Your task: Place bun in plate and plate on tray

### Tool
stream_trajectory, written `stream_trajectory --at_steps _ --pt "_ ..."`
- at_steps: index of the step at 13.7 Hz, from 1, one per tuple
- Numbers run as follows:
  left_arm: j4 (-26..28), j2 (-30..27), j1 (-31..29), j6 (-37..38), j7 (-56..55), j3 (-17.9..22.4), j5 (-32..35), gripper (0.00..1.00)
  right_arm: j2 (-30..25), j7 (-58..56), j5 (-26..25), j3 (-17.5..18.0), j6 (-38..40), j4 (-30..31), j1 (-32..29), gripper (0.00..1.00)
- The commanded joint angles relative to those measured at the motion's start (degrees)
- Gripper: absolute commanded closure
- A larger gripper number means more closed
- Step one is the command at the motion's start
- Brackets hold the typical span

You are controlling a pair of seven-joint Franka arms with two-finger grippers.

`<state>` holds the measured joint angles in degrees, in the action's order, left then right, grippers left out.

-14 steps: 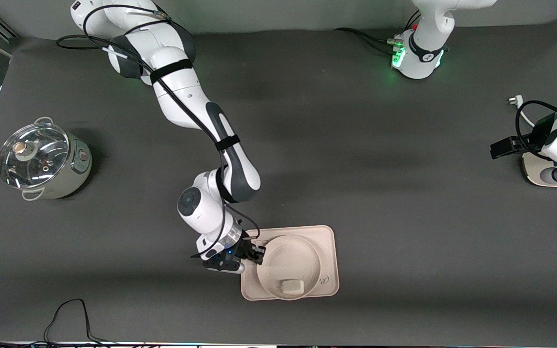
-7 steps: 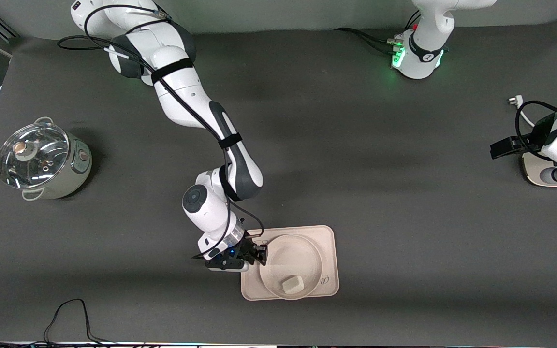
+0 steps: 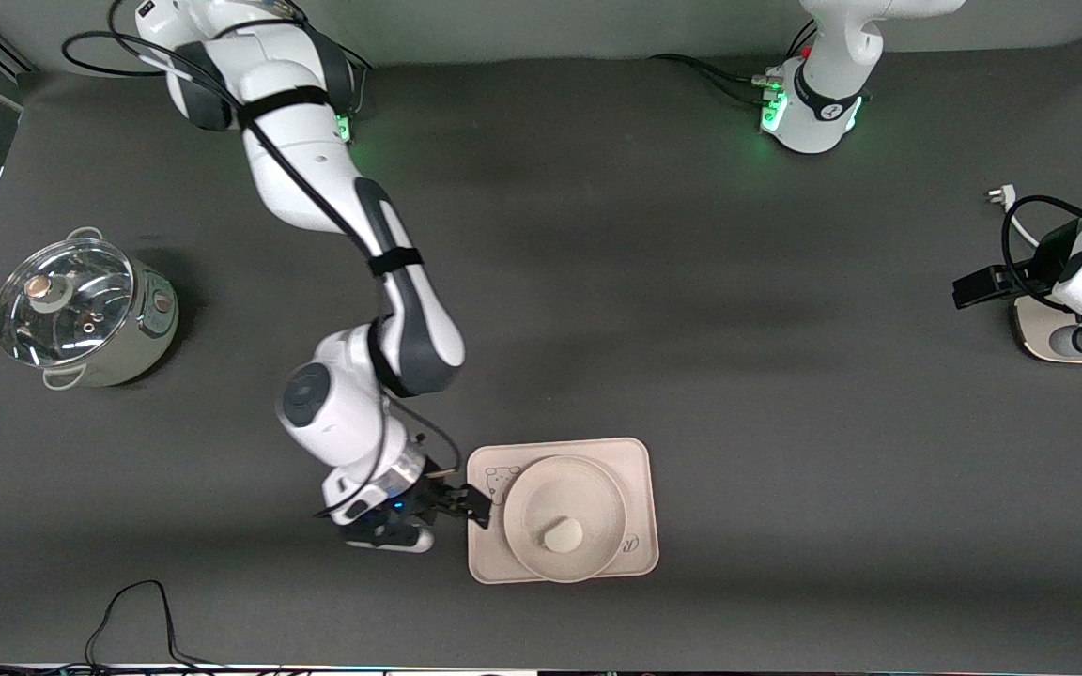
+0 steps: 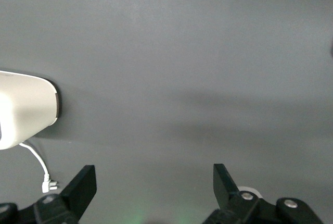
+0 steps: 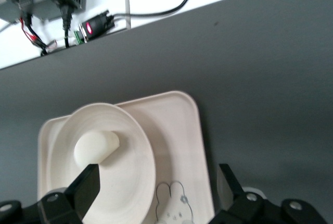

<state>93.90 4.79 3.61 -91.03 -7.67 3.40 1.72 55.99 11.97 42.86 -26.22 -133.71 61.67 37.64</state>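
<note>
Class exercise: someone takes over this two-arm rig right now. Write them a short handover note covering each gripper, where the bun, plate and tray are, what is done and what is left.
Right gripper: open, holding nothing, at the tray's edge toward the right arm's end of the table.
Left gripper: open, empty; that arm waits at its own end of the table.
Bun: lying in the plate.
Plate: sitting flat on the tray.
Done: bun in plate, plate on tray.
Left: apparently only clearing the right arm away.
</note>
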Motion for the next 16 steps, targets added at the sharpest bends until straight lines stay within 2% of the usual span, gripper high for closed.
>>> stream_trajectory --at_steps 1,4,5,6,7,9,10,13,14,16 --pt "1.0 -1.4 0.3 -0.7 -0.3 0.3 -0.2 0.00 -10.9 -1.5 -3.0 -1.6 7.2 9.3 0.2 0.00" --pt "1.0 -1.4 0.5 -0.5 -0.4 0.3 -0.2 0.00 -24.2 -11.5 -5.8 -4.7 15.7 21.8 0.1 0.00" --pt "0.9 -1.4 0.3 -0.4 -0.3 0.3 -0.2 0.00 -27.6 -13.1 -5.9 -6.6 17.0 23.7 0.2 0.00" --pt "0.9 -1.5 0.3 -0.3 0.0 0.4 -0.2 0.00 -30.0 -13.5 -7.2 -8.8 21.7 24.2 0.3 0.00" --pt "0.6 -1.5 0.3 -0.2 0.0 0.4 -0.2 0.00 -32.2 -13.7 -11.2 -10.6 27.8 24.0 0.6 0.00" --pt "0.5 -1.5 0.3 -0.2 0.0 0.4 -0.3 0.00 -37.5 -13.7 -23.7 -10.8 33.5 24.1 1.3 0.00" --pt "0.5 -1.5 0.3 -0.2 0.0 0.4 -0.5 0.00 -38.8 -13.8 -26.8 -11.0 34.8 24.2 1.4 0.00" --pt "0.4 -1.6 0.2 -0.2 0.2 0.6 -0.6 0.00 -41.0 -14.0 -28.0 -14.5 35.1 24.0 0.8 0.00" --pt "0.4 -1.6 0.2 -0.2 0.3 0.6 -0.6 0.00 -41.8 -15.6 -28.0 -13.6 35.2 24.2 -2.9 0.00" --pt "0.4 -1.7 0.2 -0.1 0.4 0.6 -0.8 0.00 -42.8 -20.4 -28.1 -3.3 35.2 24.0 -15.7 0.00"
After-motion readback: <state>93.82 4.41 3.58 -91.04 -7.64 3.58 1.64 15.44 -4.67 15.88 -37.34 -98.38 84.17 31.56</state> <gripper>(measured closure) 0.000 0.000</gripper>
